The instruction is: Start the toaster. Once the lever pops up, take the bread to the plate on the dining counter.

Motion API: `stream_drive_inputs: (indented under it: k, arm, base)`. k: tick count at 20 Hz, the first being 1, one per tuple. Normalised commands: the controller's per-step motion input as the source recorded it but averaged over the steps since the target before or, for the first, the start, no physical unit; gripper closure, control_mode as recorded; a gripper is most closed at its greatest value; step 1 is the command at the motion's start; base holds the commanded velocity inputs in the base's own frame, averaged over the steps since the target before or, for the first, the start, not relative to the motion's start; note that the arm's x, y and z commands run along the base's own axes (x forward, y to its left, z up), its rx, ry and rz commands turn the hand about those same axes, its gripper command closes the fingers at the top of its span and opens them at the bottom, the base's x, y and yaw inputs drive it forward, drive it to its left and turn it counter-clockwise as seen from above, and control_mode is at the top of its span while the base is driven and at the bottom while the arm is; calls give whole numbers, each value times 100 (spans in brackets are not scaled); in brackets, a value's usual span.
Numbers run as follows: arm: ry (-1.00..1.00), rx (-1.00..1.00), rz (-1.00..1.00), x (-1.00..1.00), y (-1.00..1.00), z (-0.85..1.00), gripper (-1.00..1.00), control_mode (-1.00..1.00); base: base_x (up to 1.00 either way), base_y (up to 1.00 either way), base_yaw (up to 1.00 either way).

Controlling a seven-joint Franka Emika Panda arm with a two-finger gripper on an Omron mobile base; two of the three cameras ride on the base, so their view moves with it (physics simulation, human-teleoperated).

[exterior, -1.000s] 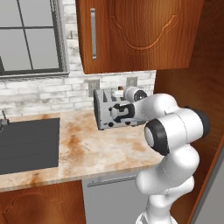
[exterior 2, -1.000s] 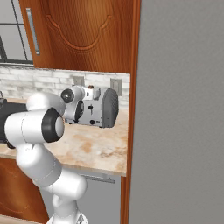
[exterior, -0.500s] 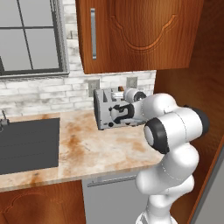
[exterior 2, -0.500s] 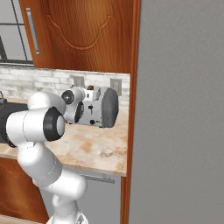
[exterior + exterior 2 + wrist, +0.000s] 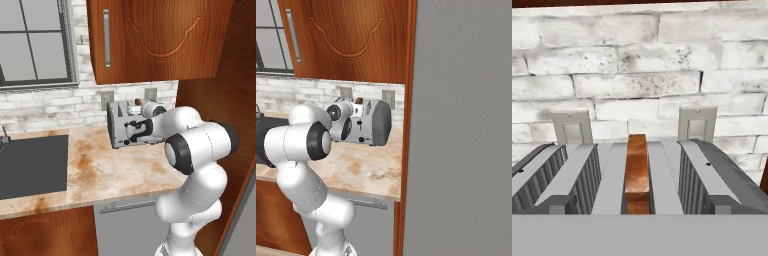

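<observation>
One slice of bread (image 5: 636, 172) stands upright in a middle slot of the toaster (image 5: 123, 125) on the bench (image 5: 105, 170). Just at the toaster's front, the end effector (image 5: 134, 131) hangs spread wide, grasping nothing.

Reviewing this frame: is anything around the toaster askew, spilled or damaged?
Nothing stands out. The toaster sits upright on the counter against the brick wall, and the bread stands straight in a middle slot. No spill or damage shows.
</observation>
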Motion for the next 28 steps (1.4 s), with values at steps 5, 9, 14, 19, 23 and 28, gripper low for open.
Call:
stream_drive_inputs:
  k: [5,9,14,19,23,28]
  arm:
    - [0,0,0,8,6,0,-100,-100]
    - [0,0,0,12,9,0,-100,-100]
    - [0,0,0,3,2,0,-100,-100]
    - [2,0,0,0,0,0,-100,-100]
    - [3,0,0,6,0,0,-100,-100]
    - [4,0,0,8,0,0,-100,-100]
  base:
    - [0,0,0]
    - [0,0,0]
    - [0,0,0]
    - [0,0,0]
    - [0,0,0]
    - [0,0,0]
